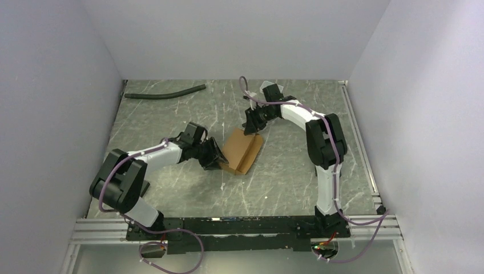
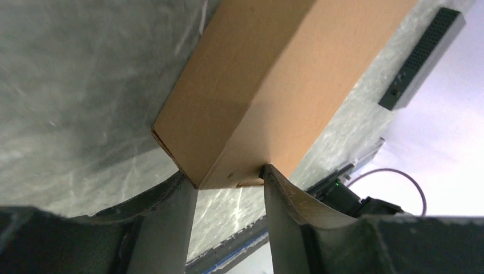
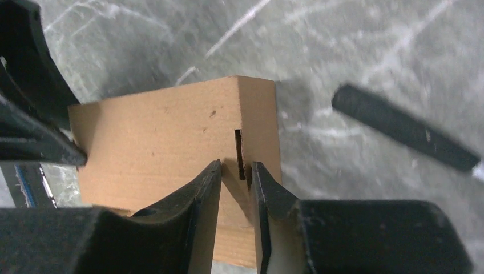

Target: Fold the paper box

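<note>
Left gripper (image 2: 228,174): both fingers (image 2: 171,222) bear on the near end of the paper box (image 2: 274,85), one on each side of a corner edge. The jaws stand about half apart, closed on the card.

Right gripper (image 3: 236,166): jaws nearly together, with the tips down on the far end of the box, astride a short dark slit (image 3: 240,154). I cannot tell whether they pinch the card or only rest on it.

Paper box: plain brown cardboard, unprinted and matte, with a few small specks. It is a flat oblong carton with a broad top panel and a narrow side panel, and a sharp crease between them. The corner at the near end shows layered cut edges.

From overhead it lies mid-table, its long axis running from near-left to far-right, between the two grippers. The left one is at its near-left end and the right one at its far end. A strip along its right side looks darker.

Left arm (image 1: 154,153): reaches in low from the near left, elbow folded.

Right arm (image 1: 322,142): rises from the near right and arches over, meeting the box from the far side.

Table (image 1: 285,182): grey, marbled with pale streaks.

Black hose (image 1: 165,92): lies at the far left, well apart from the box.

Walls (image 1: 228,34): pale, on the left, far and right sides.
</note>
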